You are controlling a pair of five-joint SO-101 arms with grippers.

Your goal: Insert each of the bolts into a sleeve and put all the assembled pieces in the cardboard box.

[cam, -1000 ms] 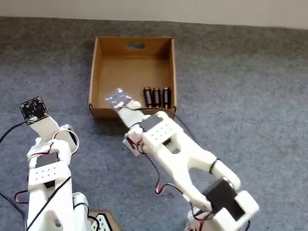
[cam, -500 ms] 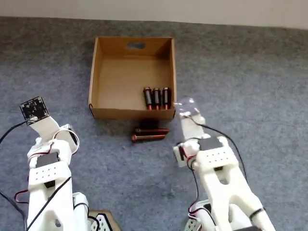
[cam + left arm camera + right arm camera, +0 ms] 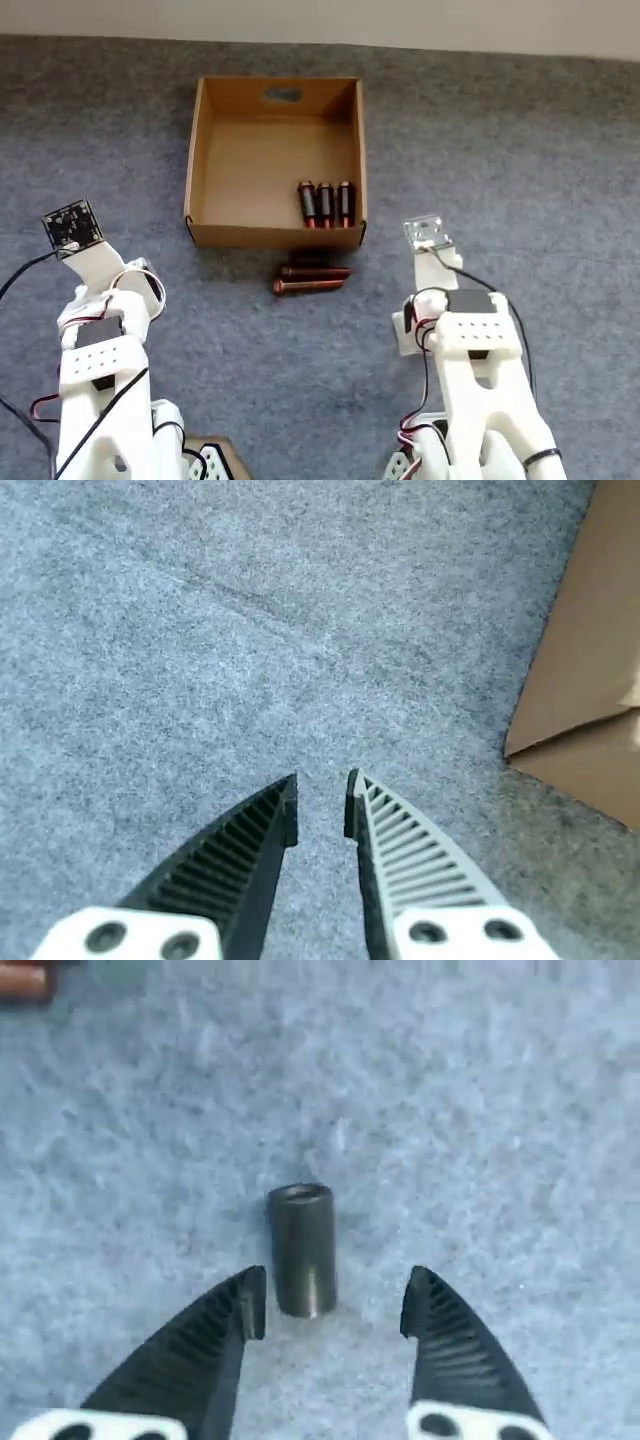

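Right gripper (image 3: 335, 1282) sits low over the grey carpet (image 3: 520, 150), fingers wide apart and holding nothing. A dark sleeve (image 3: 302, 1250) lies loose on the carpet just ahead of the gap between them, open end pointing away. Left gripper (image 3: 320, 802) is parked off to the left, fingers nearly together with a thin slit, nothing in them, near a corner of the cardboard box (image 3: 275, 237).

Further out, two bare bolts (image 3: 312, 278) lie side by side on the carpet, just beside the box's near wall, outside it. Past the wall, three assembled pieces (image 3: 325, 203) stand in a row in the near right corner of the box.

Progress looks past halfway: three done, two bolts left to sleeve and box. One loose sleeve shows; a second can't be made out.

Likely snags: the bolts sit close together, leaving little finger room between them, and finished pieces must clear the box wall. The sleeve is round and may roll.
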